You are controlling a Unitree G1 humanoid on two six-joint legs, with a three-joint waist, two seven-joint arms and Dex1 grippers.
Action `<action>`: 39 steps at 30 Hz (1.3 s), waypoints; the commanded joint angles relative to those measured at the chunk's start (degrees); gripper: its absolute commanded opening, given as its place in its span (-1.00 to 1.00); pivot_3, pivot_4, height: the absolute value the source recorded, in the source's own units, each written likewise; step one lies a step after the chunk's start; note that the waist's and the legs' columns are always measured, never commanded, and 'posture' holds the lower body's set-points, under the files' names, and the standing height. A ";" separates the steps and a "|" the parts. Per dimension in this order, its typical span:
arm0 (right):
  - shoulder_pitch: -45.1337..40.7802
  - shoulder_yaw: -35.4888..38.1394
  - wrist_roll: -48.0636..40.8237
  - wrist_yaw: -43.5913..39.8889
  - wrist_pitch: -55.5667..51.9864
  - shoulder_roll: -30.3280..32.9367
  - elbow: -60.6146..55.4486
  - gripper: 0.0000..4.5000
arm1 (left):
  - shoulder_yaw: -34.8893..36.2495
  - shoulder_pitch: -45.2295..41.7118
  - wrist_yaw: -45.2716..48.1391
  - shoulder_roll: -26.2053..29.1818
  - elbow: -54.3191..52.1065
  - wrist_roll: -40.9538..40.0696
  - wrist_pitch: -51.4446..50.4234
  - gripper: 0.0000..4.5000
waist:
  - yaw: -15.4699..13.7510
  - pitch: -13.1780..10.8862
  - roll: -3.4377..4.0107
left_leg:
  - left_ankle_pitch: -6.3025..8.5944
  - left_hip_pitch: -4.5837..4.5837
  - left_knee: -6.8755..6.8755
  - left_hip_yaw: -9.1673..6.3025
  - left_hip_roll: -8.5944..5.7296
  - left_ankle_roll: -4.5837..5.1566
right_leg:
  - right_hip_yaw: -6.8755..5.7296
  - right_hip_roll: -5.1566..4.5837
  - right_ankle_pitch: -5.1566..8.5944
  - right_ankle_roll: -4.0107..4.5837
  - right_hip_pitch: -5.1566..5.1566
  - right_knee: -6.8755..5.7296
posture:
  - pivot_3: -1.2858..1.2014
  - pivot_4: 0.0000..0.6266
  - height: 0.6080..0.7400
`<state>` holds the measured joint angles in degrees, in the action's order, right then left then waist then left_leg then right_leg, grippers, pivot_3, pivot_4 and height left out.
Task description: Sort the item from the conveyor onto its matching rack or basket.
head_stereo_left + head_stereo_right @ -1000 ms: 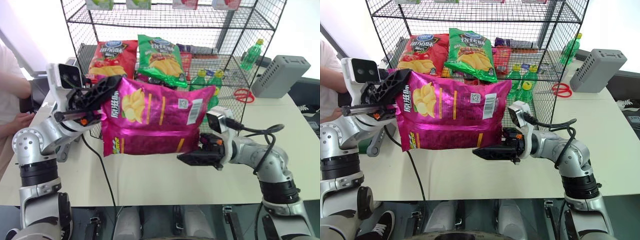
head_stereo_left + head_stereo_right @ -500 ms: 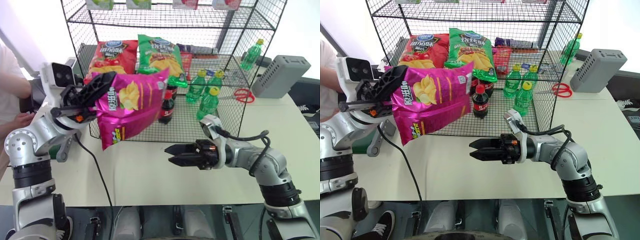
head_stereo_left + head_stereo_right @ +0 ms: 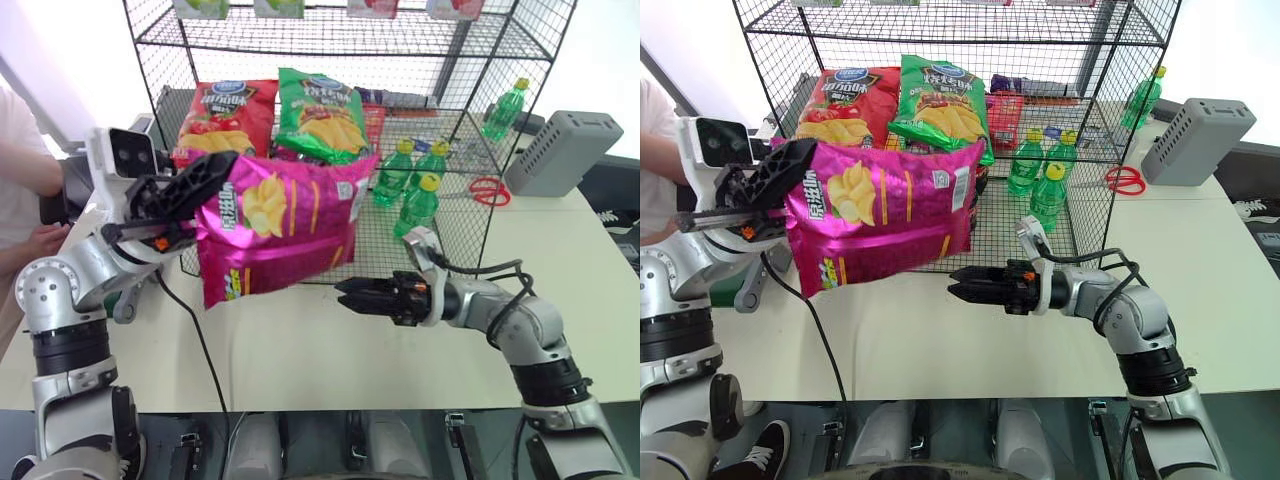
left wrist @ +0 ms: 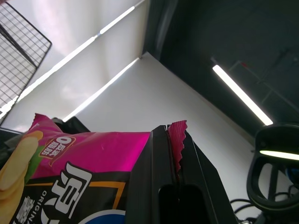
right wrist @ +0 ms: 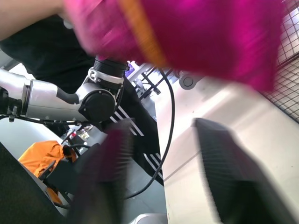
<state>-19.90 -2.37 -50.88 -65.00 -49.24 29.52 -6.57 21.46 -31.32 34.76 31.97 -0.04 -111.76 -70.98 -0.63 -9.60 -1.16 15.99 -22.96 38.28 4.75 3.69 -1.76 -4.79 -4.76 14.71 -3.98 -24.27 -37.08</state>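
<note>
left eye view: left gripper (image 3: 205,195) holds pink chip bag (image 3: 285,225) aloft.

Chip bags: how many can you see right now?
3. The magenta chip bag hangs from the left gripper. The red chip bag and the green chip bag lean inside the wire rack. More may be hidden behind them.

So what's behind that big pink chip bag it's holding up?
Behind the pink chip bag stands the black wire rack, holding a red chip bag and a green chip bag above it. The pink bag hides their lower parts.
</note>
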 commanded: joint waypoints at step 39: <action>-0.33 -1.35 -7.36 -1.24 -4.03 -1.90 -9.99 -0.55 | -0.84 -1.44 2.36 0.13 4.31 -1.24 -4.41 -1.00 | 0.30 0.00 0.00 | 0.00 -0.03 -0.02 -0.10 0.01 0.00 | 0.00 0.01 0.00 0.01 -0.05 0.01 | 0.03 -0.52 1.00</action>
<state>-19.67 -4.06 -57.62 -66.28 -53.94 27.81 -14.81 19.08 -31.80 36.95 31.50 4.38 -111.75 -75.92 -0.32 -9.61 -1.16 16.00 -22.98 38.26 4.65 3.70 -1.75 -4.78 -4.75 14.72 -3.98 -24.32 -37.07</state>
